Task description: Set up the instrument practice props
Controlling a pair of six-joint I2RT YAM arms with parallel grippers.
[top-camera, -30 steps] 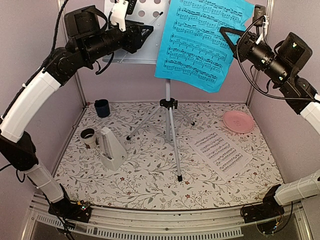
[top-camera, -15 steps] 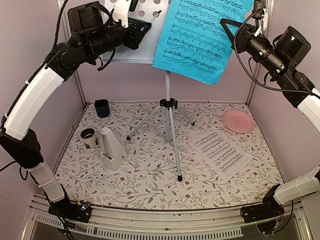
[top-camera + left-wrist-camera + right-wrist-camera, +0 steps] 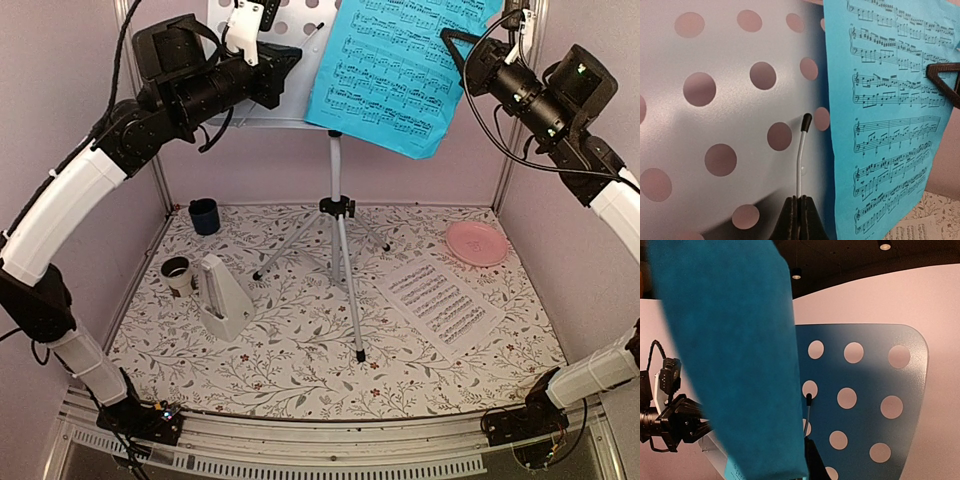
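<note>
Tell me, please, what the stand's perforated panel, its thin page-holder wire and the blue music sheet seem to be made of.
The perforated panel is probably painted sheet metal: matt, grainy grey surface with clean round holes. The page-holder wire looks like bare shiny metal with a black, rubbery-looking tip. The blue music sheet is thin paper: printed staves and a very thin edge.

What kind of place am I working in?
Probably a small lab test booth staged as a music practice corner: lilac walls, a music stand, a blue music sheet and a metronome.
</note>
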